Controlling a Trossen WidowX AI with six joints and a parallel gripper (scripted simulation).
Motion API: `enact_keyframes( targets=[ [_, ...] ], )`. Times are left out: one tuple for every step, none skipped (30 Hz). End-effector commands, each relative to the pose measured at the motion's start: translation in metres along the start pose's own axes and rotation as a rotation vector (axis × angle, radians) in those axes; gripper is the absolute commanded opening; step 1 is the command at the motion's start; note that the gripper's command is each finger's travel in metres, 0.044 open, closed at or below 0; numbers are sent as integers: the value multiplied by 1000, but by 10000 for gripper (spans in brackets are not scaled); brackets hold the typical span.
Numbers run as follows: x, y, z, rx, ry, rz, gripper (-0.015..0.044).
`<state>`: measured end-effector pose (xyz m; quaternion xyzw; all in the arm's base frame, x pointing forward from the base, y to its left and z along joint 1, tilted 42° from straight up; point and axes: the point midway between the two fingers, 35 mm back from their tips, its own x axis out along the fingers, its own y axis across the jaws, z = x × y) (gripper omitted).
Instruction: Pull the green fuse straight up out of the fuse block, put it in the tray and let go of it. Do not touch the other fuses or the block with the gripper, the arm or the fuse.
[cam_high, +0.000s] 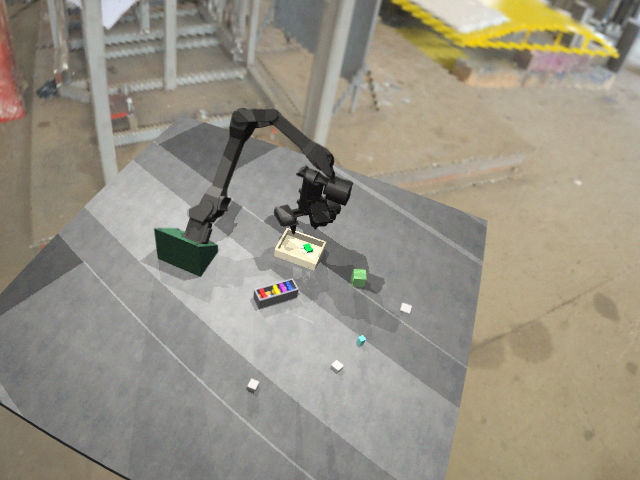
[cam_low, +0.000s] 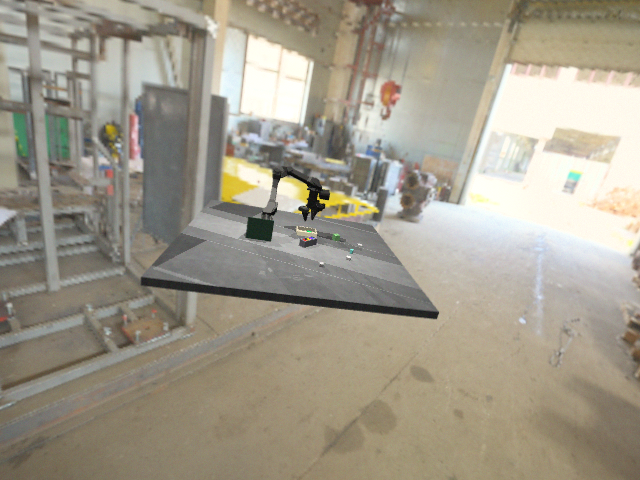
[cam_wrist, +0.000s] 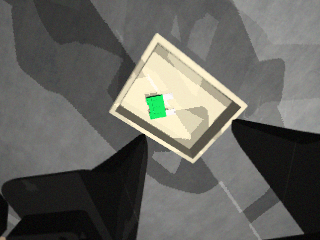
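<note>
The green fuse (cam_high: 308, 248) (cam_wrist: 156, 107) lies on its side on the floor of the cream tray (cam_high: 294, 259) (cam_low: 306, 234) (cam_wrist: 199, 71), its pale prongs showing in the wrist view. No finger touches it. My gripper (cam_high: 305, 228) (cam_low: 309, 219) (cam_wrist: 188, 132) is open and empty, above the tray, with its fingers spread wide. The dark fuse block (cam_high: 279, 299) (cam_low: 309, 243) stands apart from the tray, nearer the front in the top view. It holds several other fuses, among them red, yellow, purple and blue ones.
A green cube (cam_high: 358, 277) (cam_low: 336, 237) stands right of the tray in the top view. A small cyan block (cam_high: 361, 339) and white blocks (cam_high: 405, 308) (cam_high: 337, 365) (cam_high: 252, 384) lie farther out. The arm stands on a dark green base (cam_high: 180, 255) (cam_low: 260, 229).
</note>
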<state>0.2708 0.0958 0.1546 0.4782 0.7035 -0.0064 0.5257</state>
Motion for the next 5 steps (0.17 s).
enact_keyframes(
  targets=[
    [0, 0, 0, 0, 0, 0, 330],
    [0, 0, 0, 0, 0, 0, 330],
    [0, 0, 0, 0, 0, 0, 330],
    [0, 0, 0, 0, 0, 0, 330],
    [0, 0, 0, 0, 0, 0, 330]
  ],
)
